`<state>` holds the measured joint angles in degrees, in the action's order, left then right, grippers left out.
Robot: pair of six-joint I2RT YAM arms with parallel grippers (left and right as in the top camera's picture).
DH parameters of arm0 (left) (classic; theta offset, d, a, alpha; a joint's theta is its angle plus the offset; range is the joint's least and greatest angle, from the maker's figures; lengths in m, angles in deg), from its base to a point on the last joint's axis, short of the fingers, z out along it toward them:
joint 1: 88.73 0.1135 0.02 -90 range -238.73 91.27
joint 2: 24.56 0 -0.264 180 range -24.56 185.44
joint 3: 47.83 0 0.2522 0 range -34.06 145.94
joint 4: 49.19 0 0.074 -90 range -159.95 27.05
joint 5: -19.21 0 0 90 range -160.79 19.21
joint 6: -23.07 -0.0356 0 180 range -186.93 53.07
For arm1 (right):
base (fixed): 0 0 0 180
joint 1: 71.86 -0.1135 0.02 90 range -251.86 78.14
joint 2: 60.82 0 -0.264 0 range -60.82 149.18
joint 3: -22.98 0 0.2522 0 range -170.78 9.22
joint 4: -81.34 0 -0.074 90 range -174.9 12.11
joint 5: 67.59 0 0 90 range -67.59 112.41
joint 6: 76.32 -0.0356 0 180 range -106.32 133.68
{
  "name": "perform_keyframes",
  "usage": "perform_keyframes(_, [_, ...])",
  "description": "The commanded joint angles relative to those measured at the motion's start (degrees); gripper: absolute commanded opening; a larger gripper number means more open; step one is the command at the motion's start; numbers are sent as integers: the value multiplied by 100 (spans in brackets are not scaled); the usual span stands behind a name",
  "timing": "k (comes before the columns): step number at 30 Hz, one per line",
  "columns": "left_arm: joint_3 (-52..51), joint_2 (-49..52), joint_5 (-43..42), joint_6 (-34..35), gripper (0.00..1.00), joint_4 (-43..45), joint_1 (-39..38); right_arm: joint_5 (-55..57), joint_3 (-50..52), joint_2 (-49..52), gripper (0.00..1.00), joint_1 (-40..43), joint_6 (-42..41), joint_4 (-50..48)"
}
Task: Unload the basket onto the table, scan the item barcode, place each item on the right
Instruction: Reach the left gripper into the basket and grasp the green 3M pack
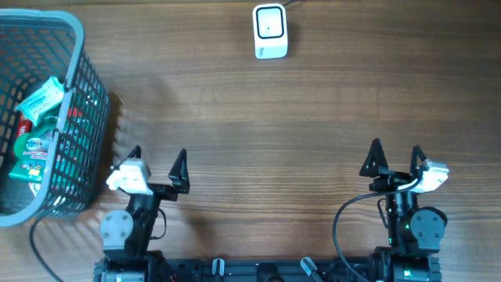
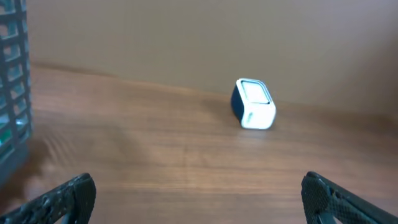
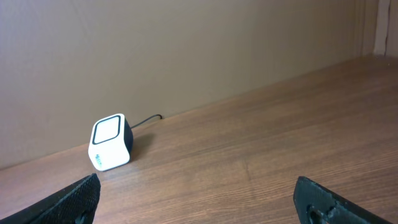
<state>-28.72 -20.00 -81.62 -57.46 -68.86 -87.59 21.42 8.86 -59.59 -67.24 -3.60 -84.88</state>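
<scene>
At the near edge of the wooden table, the left gripper and right gripper stand wide open, holding nothing; the white scanner sits at the far edge; what look like green packets lie in the grey basket at left.

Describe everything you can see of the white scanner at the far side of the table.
The scanner is a small white box with rounded corners, plastic by its look, dark at the sides. Its framed window tilts upward. It stands alone on the wooden table near the far edge; a dark cable leaves its back.
</scene>
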Motion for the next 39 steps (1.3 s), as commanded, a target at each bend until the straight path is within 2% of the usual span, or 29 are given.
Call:
perform_keyframes(1, [1320, 837, -138, 750, 100, -175, 26, 42, 7, -31, 100, -17, 63, -33])
perform_keyframes(5, [2889, 2208, -116, 1113, 100, -730, 26, 42, 7, -31, 100, -17, 63, -33])
perform_keyframes(7, [3856, 2927, -114, 1180, 100, -1460, 26, 39, 7, -31, 100, -17, 63, -33])
perform_keyframes(9, [5471, 3960, -164, 1147, 100, -2474, 26, 39, 7, -31, 100, -17, 63, -33])
perform_keyframes(12, [7493, 5066, -595, 728, 100, -3589, 26, 39, 7, -31, 100, -17, 63, -33])
perform_keyframes(15, [8526, 5709, -675, 726, 100, -4629, 26, 39, 7, -31, 100, -17, 63, -33])
perform_keyframes(20, [8684, 5976, -575, 734, 100, -4546, 85, 42, 7, -31, 100, -17, 63, -33])
perform_keyframes(22, [8889, 5974, 334, 1541, 100, -4638, 323, 42, 7, -31, 100, -17, 63, -33])
perform_keyframes(25, [9276, 5921, 2017, 2933, 100, -5167, 1220, 42, 7, -31, 100, -17, 63, -33])
perform_keyframes(30, [9294, 5735, 2177, 4070, 100, -6122, 3182, 42, 7, -31, 100, -17, 66, -33])
perform_keyframes(35, [9291, 5969, 1956, 3995, 100, -7034, 4728, 39, 7, -31, 100, -17, 63, -33])
perform_keyframes(39, [9291, 6568, 1163, 3241, 100, -6911, 5383, 39, 7, -31, 100, -17, 66, -33])
